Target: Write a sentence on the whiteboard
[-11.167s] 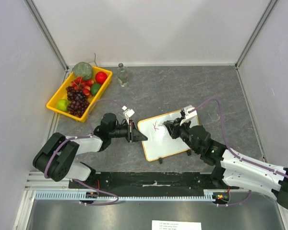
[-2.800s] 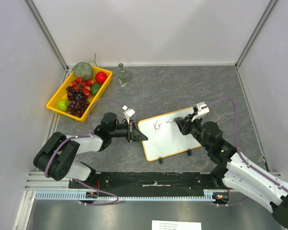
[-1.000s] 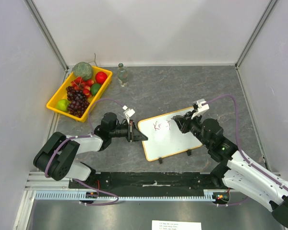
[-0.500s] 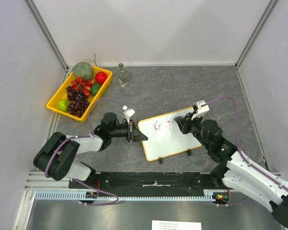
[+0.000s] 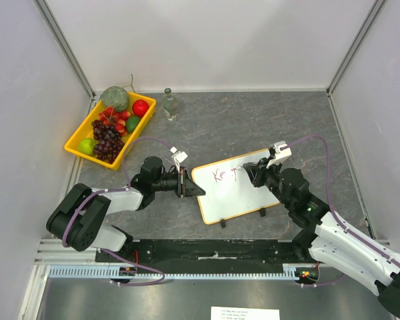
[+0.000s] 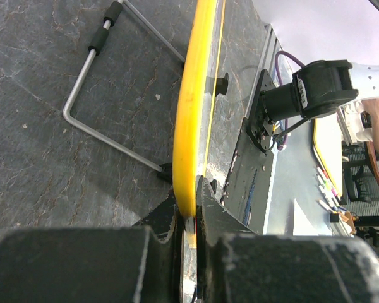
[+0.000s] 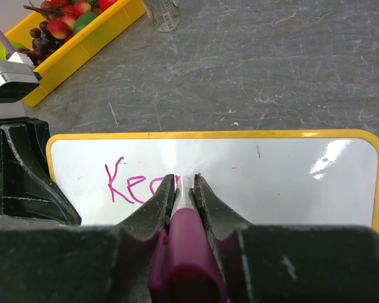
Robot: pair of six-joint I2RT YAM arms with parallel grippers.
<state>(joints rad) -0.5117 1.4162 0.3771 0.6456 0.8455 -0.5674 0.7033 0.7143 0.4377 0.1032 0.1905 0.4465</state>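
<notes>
Two arms work at one whiteboard (image 5: 239,187), which stands propped up on the grey worktop (image 5: 253,127) just toward 5 o'clock of the worktop's centre. Its long edges run from 8 o'clock to 2 o'clock, and its yellow-orange frame is visible on all sides.

1. Left arm (image 5: 120,197): reaches in from 8 o'clock. The left jaws are clamped on the board's short edge at 9 o'clock. The left wrist view shows the frame (image 6: 188,126) edge-on, pinched between both jaw faces. A bent wire bracket (image 6: 88,69) with black sleeves props the board up from behind.

2. Right arm (image 5: 333,233): reaches in from 4 o'clock, wrist in front of the board's 3 o'clock half. The right jaws are clamped on a magenta marker (image 7: 188,252), which sits nearly level between them and points forward at the white surface (image 7: 271,170). Whether the tip touches the board cannot be told, as the jaws hide it.

3. Writing: pink letters (image 7: 132,183) reading "Ke" and part of a further character stand on the board's 9 o'clock half, just beside the marker tip.

4. Feet: two black clips (image 5: 222,223) sit on the board's near long edge, at 6 o'clock.

5. Surroundings: a yellow fruit tray (image 5: 77,143) holding grapes, apples and a melon stands at 10 o'clock, well apart from the board. A small clear bottle (image 5: 170,105) stands upright at 11 o'clock, just beside the tray.
</notes>
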